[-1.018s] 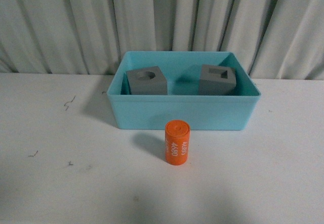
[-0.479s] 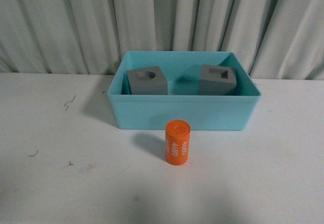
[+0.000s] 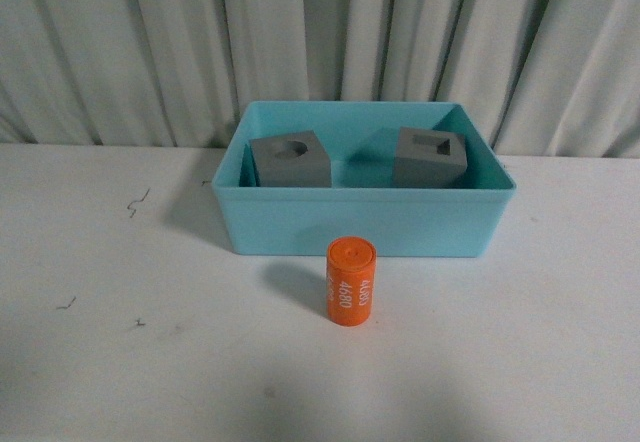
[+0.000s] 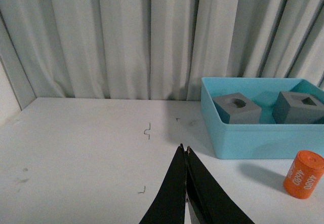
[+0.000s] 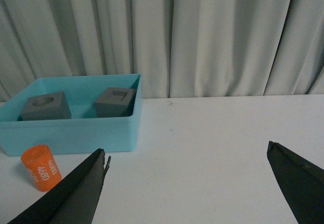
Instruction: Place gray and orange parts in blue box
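From my station, the left end effector is closed: its two black fingers meet at the tips with nothing between them, and it hangs over the white tabletop. The right end effector stands wide apart and holds nothing, with bare tabletop between its fingers.

The light blue rectangular plastic box sits on the tabletop ahead of both end effectors. It is off toward the robot's right from the left one and toward the robot's left from the right one, well clear of each. Inside it I see the matte gray cube with a round hole in its top on the side nearer the left end effector. The matte gray cube with a square hole is on the side nearer the right end effector. The two cubes are apart from each other.

The small orange cylinder with white digits stands upright on the tabletop outside the box. It is just beside the box's front wall, so closer to both end effectors than the box, and neither one touches it. A pale pleated curtain hangs beyond the box.
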`<state>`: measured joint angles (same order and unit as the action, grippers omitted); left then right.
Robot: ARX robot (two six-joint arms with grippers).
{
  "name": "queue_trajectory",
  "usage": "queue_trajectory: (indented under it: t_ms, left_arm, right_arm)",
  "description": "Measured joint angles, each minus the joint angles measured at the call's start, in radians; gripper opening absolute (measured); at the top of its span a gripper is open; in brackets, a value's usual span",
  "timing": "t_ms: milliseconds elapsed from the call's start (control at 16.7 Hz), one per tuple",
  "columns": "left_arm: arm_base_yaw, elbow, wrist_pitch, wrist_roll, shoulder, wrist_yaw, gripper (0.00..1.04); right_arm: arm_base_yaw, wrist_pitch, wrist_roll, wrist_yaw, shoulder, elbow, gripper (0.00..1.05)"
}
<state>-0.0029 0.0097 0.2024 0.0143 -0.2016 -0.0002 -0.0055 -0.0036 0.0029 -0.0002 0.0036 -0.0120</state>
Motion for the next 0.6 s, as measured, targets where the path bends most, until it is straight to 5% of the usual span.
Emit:
queue_trajectory:
  t_ms: [120,180,359,599]
  left_arm:
    - [0.0,0.0,-0.029,0.0,0.028,0.0,0.02]
    - [0.0,0.006,-0.189,0.0,0.195,-0.002,0.02]
    - [0.0,0.001,-0.205,0.0,0.195,0.0,0.02]
    - [0.001,0.001,-0.206,0.0,0.195,0.0,0.46]
  right_arm:
    - [0.0,0.0,0.0,0.0,0.0,0.0,0.98]
    - [0.0,0.0,0.0,0.0,0.0,0.0,0.98]
    - [0.0,0.0,0.0,0.0,0.0,0.0,0.98]
    - [0.0,0.0,0.0,0.0,0.0,0.0,0.98]
